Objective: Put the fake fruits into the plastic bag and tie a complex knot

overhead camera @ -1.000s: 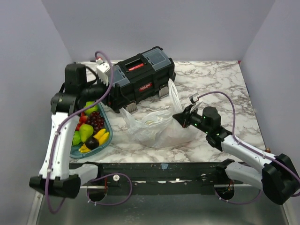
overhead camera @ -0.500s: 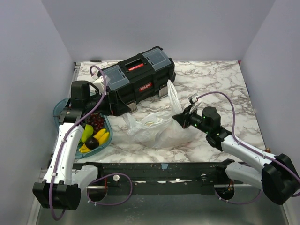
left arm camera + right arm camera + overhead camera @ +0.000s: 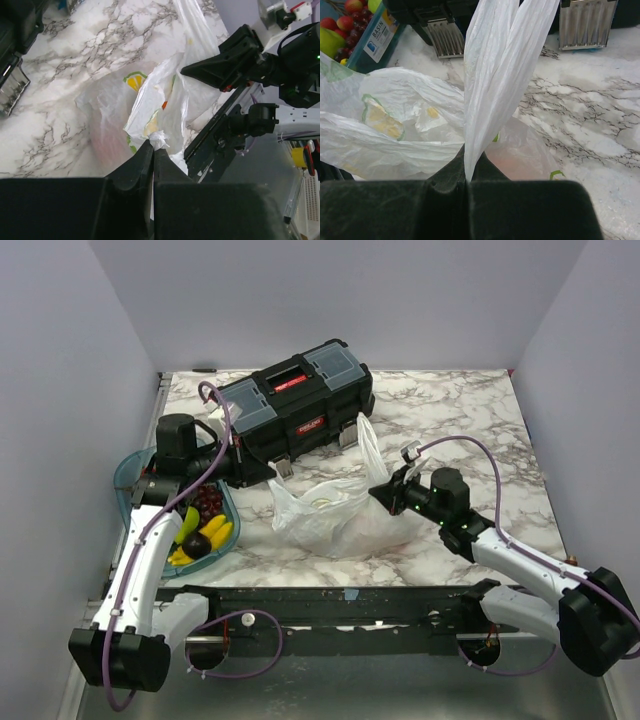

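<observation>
Pinching the plastic bag (image 3: 330, 515) at both ends, left gripper (image 3: 152, 147) and right gripper (image 3: 466, 172) clenched on its film, seemingly to stretch the mouth, with fake fruits (image 3: 200, 525) left of the bag not yet packed.

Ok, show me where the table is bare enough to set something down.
Free: the marble between the toolbox and the right wall, and the strip along the near edge in front of the plastic bag. Crowded: the left side, where the tray and toolbox sit close, and the centre, where the left tool and right tool pinch the bag.

Bag (image 3: 322, 516) ctr, toolbox (image 3: 295, 410) behind, fruits (image 3: 200, 527) in tray (image 3: 122, 480) left
</observation>
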You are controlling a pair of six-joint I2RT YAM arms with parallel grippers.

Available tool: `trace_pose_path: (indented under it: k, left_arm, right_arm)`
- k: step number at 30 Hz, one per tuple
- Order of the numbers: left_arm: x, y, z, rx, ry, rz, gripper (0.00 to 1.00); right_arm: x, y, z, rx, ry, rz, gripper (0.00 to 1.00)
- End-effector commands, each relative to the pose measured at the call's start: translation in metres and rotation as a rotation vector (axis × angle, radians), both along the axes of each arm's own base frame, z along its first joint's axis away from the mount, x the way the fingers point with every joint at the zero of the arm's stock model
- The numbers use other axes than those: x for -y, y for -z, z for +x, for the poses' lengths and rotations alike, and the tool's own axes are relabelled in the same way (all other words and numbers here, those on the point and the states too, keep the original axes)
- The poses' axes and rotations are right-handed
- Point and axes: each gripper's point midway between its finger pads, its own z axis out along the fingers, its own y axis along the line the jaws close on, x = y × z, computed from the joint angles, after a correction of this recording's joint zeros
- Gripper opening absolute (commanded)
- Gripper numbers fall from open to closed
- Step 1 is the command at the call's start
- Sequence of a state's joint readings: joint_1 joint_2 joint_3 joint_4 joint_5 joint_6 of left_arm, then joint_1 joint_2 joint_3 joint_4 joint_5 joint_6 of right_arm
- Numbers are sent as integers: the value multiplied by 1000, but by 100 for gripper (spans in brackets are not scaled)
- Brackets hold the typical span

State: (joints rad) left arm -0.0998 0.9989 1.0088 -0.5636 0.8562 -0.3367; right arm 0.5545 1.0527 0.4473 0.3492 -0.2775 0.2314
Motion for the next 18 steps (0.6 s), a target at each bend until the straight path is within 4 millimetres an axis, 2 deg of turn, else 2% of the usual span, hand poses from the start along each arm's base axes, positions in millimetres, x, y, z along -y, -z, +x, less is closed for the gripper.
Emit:
trace_pose_path:
  k: [1, 3, 5, 8, 12, 14, 16, 18]
  left_arm:
    - [2, -44, -1, 172, 46, 0, 0]
    - [1, -60, 2, 234, 45, 12, 0]
    - [2, -67, 3, 266, 51, 13, 0]
    - [-1, -52, 7, 266, 40, 45, 0]
    - [0, -37, 15, 268, 11, 66, 0]
    - [2, -35, 18, 269, 2, 62, 0]
    - [7, -36, 19, 277, 7, 59, 0]
    - [12, -38, 19, 277, 19, 53, 0]
  right_arm:
    - [4, 5, 6, -2, 19, -50, 1]
    - [6, 12, 8, -11, 28, -81, 1]
    - [8, 18, 11, -24, 27, -105, 1]
    - [7, 21, 12, -36, 11, -128, 1]
    - [6, 12, 14, -20, -20, -148, 1]
    - [6, -1, 17, 3, -28, -159, 18]
    - [6, -16, 20, 34, -29, -168, 51]
    - [7, -37, 22, 76, -26, -167, 73]
